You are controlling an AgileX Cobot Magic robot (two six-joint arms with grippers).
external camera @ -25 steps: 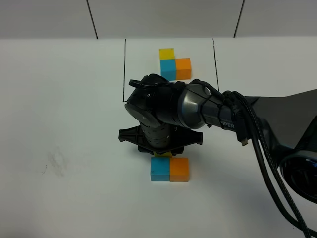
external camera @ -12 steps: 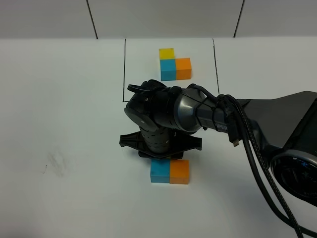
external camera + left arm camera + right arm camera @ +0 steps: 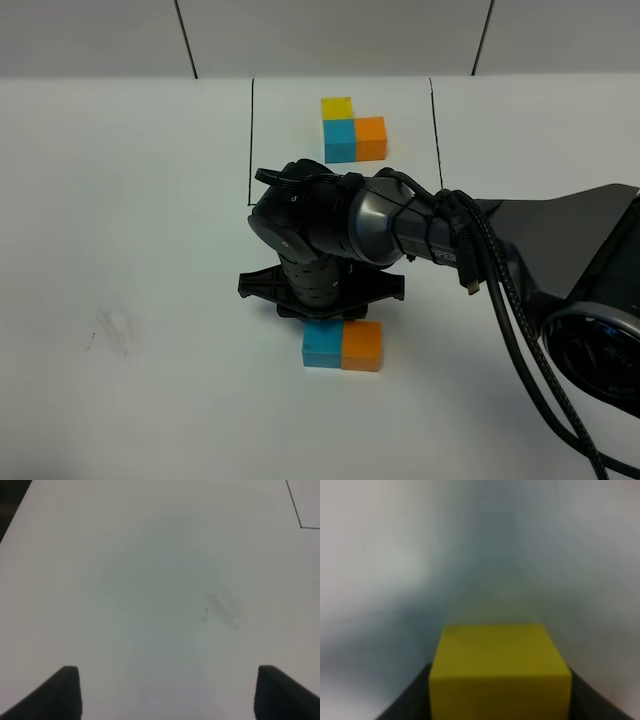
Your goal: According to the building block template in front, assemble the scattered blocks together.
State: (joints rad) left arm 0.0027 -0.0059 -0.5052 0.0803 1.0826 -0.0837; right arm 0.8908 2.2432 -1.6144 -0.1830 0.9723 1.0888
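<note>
The building block template, an L of a yellow [image 3: 336,107], a sky-blue [image 3: 340,140] and an orange cube [image 3: 370,138], sits at the back between thin black lines. The scattered sky-blue block [image 3: 322,346] and orange block [image 3: 362,346] lie side by side, touching, near the front. My right gripper [image 3: 322,312] hangs just behind the sky-blue block. In the right wrist view it [image 3: 500,702] is shut on the yellow block [image 3: 500,665], which is hidden in the exterior view. My left gripper [image 3: 172,695] is open and empty over bare table.
The white table [image 3: 130,200] carries a faint grey smudge [image 3: 110,330], which also shows in the left wrist view [image 3: 222,607]. The right arm and its black cables [image 3: 520,320] cross the right half. A black line corner [image 3: 300,526] marks the frame's edge.
My right gripper has sunk slightly and shifted a little left behind the sky-blue block. The sliver of yellow seen under it before is now covered. The two scattered blocks on the table have moved very slightly.
</note>
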